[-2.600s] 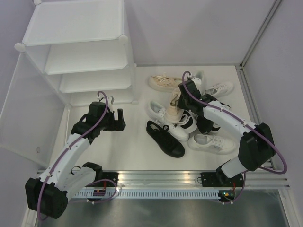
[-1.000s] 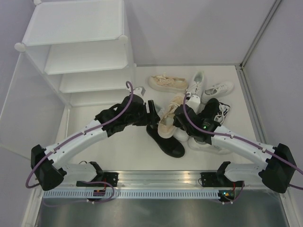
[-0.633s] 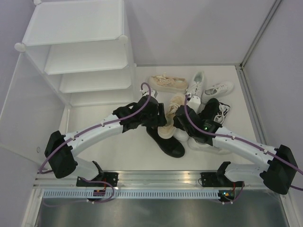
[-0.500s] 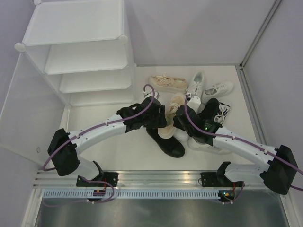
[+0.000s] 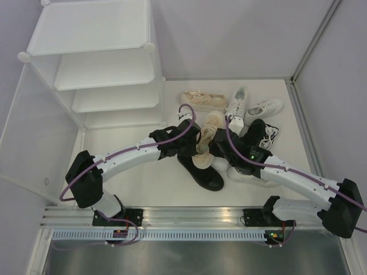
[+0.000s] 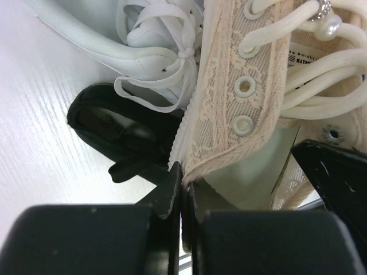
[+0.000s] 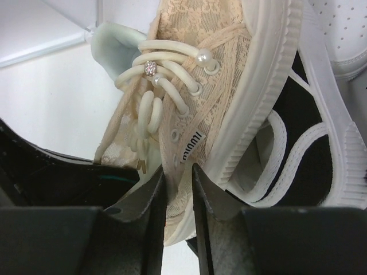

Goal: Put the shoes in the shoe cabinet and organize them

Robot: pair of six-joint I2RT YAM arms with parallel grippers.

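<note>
The shoe cabinet (image 5: 97,57) stands at the far left of the surface (image 5: 132,177), and the shoes (image 5: 252,137) lie heaped to its right. I judge the step in hand to be a transfer of one beige shoe (image 5: 205,143) between my arms, above that heap and well apart from the shelves. My left tool (image 6: 182,189) is closed on the edge of this shoe's lace panel, a thin pinch of fabric only. My right tool (image 7: 179,189) shows its fingers a little apart with the shoe's upper between them; I cannot tell whether it grips. Procedure: confirm that the left pinch bears the shoe before the right tool clears. Draw the right tool straight back, away from the laces (image 7: 155,91), which could snag a finger. Lift the shoe above the black shoe (image 5: 200,172) beneath it before swinging left, because an edge grip is likely to let the shoe swing. Approach a shelf slowly, sole down.
</note>
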